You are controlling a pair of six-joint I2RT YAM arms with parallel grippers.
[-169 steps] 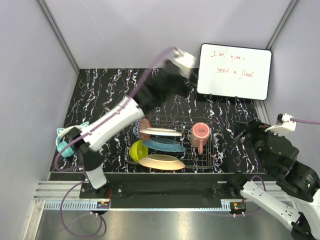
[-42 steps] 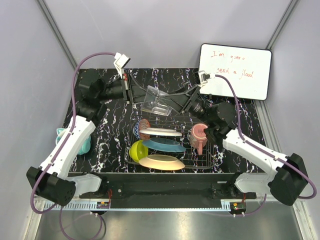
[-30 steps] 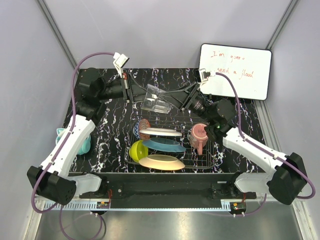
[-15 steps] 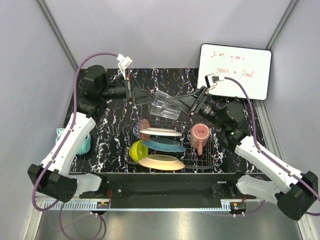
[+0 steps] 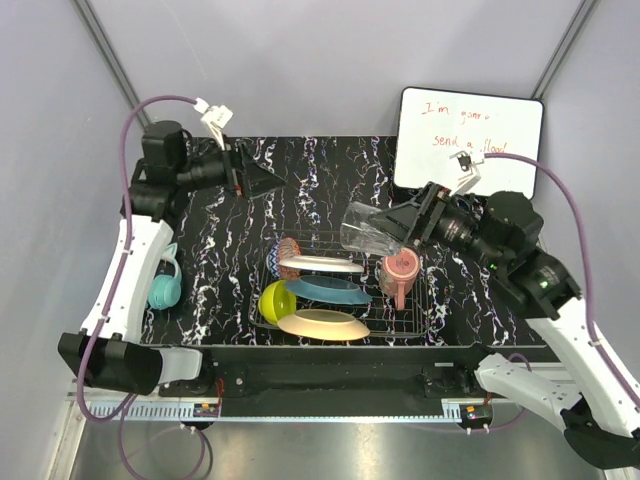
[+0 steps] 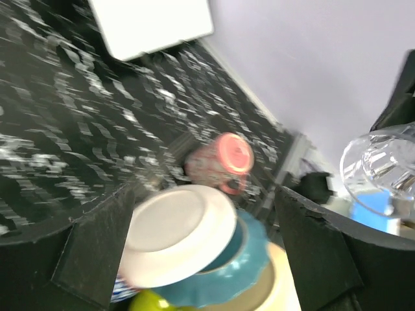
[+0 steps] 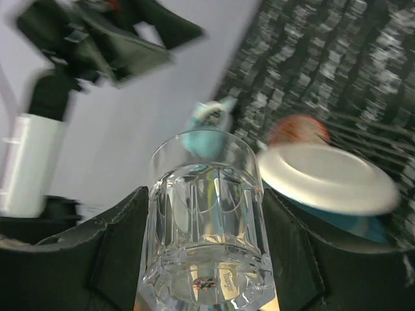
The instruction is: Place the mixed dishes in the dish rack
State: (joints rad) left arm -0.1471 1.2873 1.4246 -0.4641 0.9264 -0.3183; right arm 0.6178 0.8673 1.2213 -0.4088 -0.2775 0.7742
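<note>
My right gripper (image 5: 392, 228) is shut on the clear glass (image 5: 368, 230) and holds it on its side in the air above the back of the dish rack (image 5: 428, 306). In the right wrist view the glass (image 7: 206, 214) fills the space between the fingers. My left gripper (image 5: 262, 180) is open and empty, high at the back left. In the rack stand the white plate (image 5: 320, 265), the teal plate (image 5: 328, 289), the cream plate (image 5: 323, 324), the yellow-green bowl (image 5: 275, 301), the red-patterned bowl (image 5: 288, 249) and the reddish-brown cup (image 5: 400, 268). The left wrist view shows the white plate (image 6: 178, 240) and the cup (image 6: 224, 159).
A white board with red writing (image 5: 468, 142) leans at the back right. A teal object (image 5: 165, 286) lies on the black marbled table left of the rack. Grey walls close in both sides.
The glass was between both grippers above the rack's back. The left gripper has let go and drawn back left. The right gripper has carried the glass to the right, above the cup.
</note>
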